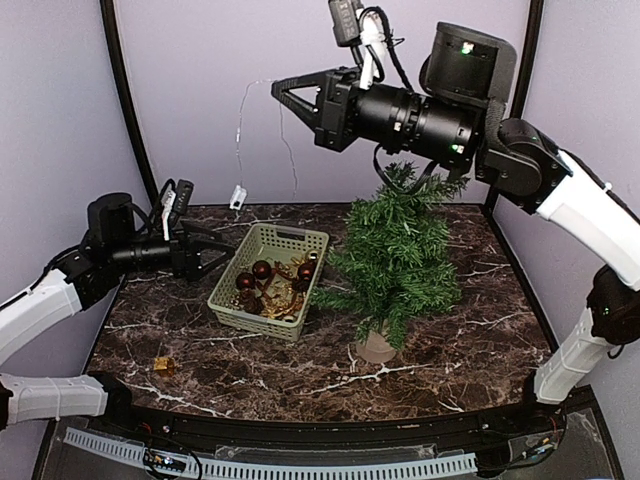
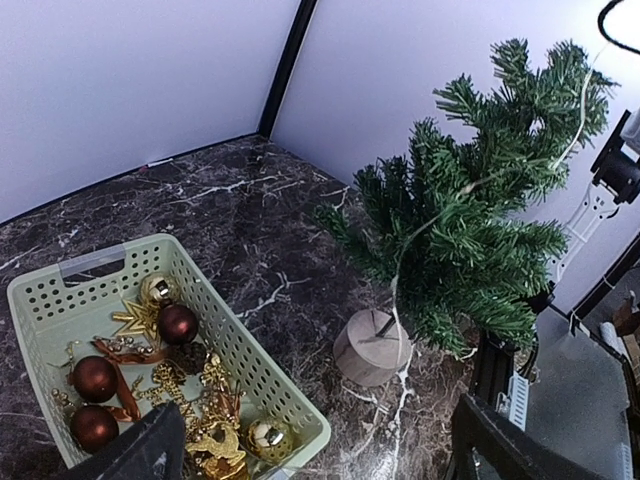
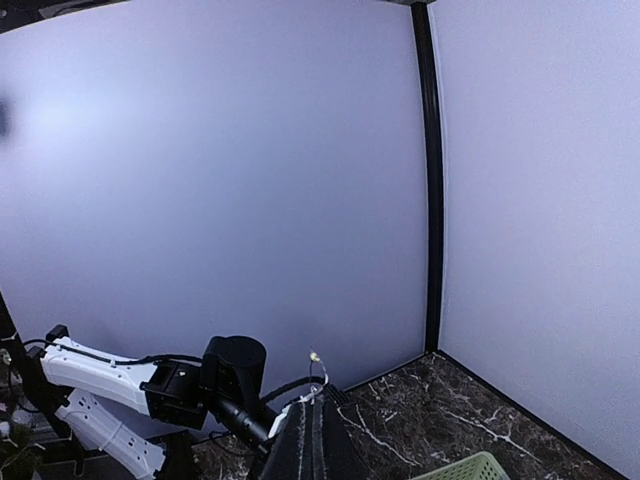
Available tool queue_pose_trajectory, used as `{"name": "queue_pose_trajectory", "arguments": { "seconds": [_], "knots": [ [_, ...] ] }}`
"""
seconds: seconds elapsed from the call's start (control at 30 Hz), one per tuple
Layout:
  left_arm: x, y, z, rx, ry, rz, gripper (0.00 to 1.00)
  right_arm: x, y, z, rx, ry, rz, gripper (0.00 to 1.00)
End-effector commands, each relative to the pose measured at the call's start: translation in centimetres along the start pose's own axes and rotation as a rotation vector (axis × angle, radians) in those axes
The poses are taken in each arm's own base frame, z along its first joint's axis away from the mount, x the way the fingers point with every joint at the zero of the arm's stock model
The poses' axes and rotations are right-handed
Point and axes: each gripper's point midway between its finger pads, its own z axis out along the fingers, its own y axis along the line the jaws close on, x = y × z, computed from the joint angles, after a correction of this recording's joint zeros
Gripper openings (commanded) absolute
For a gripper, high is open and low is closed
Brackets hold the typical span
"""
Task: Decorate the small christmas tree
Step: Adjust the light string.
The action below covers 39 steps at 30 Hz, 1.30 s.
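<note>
R gripper (image 1: 278, 90): raised high, pinched on light wire (image 1: 239, 140). L gripper (image 1: 224, 250): wide apart, beside basket (image 1: 290, 234). Tree (image 1: 400, 255) upright.

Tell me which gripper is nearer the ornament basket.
Left. The left gripper hangs open just beside the left rim of the basket; the right gripper is raised high, far from it, shut on the light string.

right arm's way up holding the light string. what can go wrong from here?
1. The light string pinched in the right gripper hangs clear of the small christmas tree; if it catches there, pulling may tip it.
2. Its white end box hangs by the back wall and could snag.
</note>
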Motion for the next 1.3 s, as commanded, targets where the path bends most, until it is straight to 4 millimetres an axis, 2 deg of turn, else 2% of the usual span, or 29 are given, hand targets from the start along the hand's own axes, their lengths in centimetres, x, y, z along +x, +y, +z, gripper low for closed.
{"name": "queue_pose_trajectory", "arguments": {
  "seconds": [0.0, 0.1, 0.2, 0.33, 0.53, 0.7, 1.0, 1.07, 1.13, 1.2, 1.27],
  "knots": [
    [1.2, 1.3, 1.3, -0.130, 0.026, 0.072, 0.95, -4.9, 0.5, -2.5, -0.012, -0.155, 0.018, 0.00],
    [2.7, 2.6, 1.6, -0.181, 0.013, 0.057, 0.96, -6.1, -0.1, -3.5, 0.026, -0.196, 0.021, 0.00],
    [2.9, 2.7, 1.6, -0.175, -0.047, 0.062, 0.98, -7.2, -0.8, -4.4, 0.066, -0.224, 0.013, 0.00],
    [4.9, 3.6, 1.9, -0.191, -0.035, 0.080, 0.99, -8.1, -1.3, -5.4, 0.098, -0.248, 0.003, 0.00],
    [7.2, 5.6, 2.8, -0.292, 0.021, 0.140, 0.99, -8.5, -1.2, -6.1, 0.092, -0.268, -0.005, 0.00],
    [7.8, 5.6, 4.0, -0.299, 0.058, 0.219, 0.99, -8.6, -1.3, -6.4, 0.094, -0.272, -0.009, 0.00],
    [9.5, 7.5, 5.6, -0.357, 0.141, 0.285, 0.99, -8.7, -1.1, -7.0, 0.079, -0.279, -0.008, 0.00],
    [9.5, 7.9, 6.2, -0.365, 0.139, 0.291, 0.95, -8.7, -1.0, -7.0, 0.074, -0.279, -0.008, 0.00],
    [9.1, 8.0, 6.7, -0.364, 0.125, 0.290, 0.85, -8.6, -1.0, -7.1, 0.077, -0.279, -0.008, 0.00],
    [8.3, 8.1, 7.3, -0.365, 0.105, 0.289, 0.67, -8.6, -1.1, -7.3, 0.080, -0.278, -0.007, 0.00],
    [7.1, 8.2, 7.5, -0.379, 0.068, 0.287, 0.54, -8.5, -1.2, -7.4, 0.085, -0.275, -0.008, 0.00]
  ]
}}
